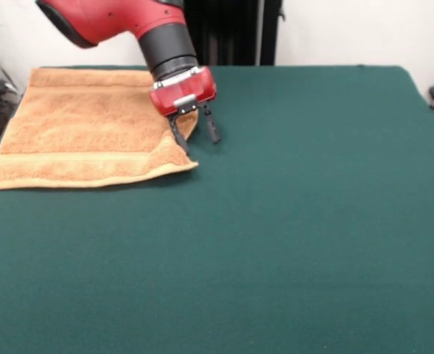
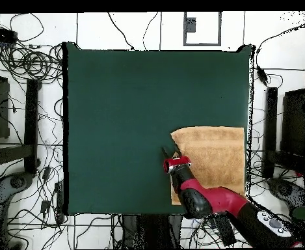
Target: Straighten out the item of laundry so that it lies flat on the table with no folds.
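The orange-tan towel (image 1: 84,129) lies spread at the table's far left in the front view, with a woven band along its near edge. Its right edge is uneven and rises slightly by the gripper. In the overhead view the towel (image 2: 210,159) is at the right side near the robot's edge. My gripper (image 1: 200,145) is open and hangs low over the towel's right edge, one finger over the cloth and the other over the green table (image 1: 312,221). It also shows in the overhead view (image 2: 168,155), at the towel's left edge. The arm hides part of the towel.
The table (image 2: 129,97) stretches wide to the left in the overhead view. Cables and dark equipment (image 2: 25,97) lie on the floor round the table. The black pedestal (image 1: 231,29) stands behind the table's far edge.
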Robot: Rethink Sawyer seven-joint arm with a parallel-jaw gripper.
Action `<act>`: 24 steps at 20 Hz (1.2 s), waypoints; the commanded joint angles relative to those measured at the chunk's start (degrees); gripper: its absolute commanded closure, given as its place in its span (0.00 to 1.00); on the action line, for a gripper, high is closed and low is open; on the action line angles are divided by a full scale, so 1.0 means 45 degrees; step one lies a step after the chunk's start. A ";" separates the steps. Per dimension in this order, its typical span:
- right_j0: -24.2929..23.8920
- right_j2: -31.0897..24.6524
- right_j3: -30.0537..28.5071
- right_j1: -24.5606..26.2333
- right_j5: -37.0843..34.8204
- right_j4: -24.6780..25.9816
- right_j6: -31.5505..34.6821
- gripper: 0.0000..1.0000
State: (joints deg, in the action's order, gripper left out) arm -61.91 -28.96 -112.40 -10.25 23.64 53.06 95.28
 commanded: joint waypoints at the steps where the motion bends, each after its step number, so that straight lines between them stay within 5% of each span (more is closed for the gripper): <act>1: -0.1533 -0.2601 0.1902 0.3999 -0.4425 -0.0351 0.2256 0.00; 5: -0.3699 -0.3468 0.2218 0.6798 -0.7630 -0.1772 0.0123 0.00; 13: -0.4173 -0.3162 0.1486 0.6076 -1.0051 -0.4205 -0.1153 0.00; 24: -0.5212 -0.3085 0.2269 0.6953 -1.1670 -0.4262 -0.2907 0.00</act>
State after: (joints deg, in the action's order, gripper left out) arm -87.31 -44.58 -112.12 16.53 -19.64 35.58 95.23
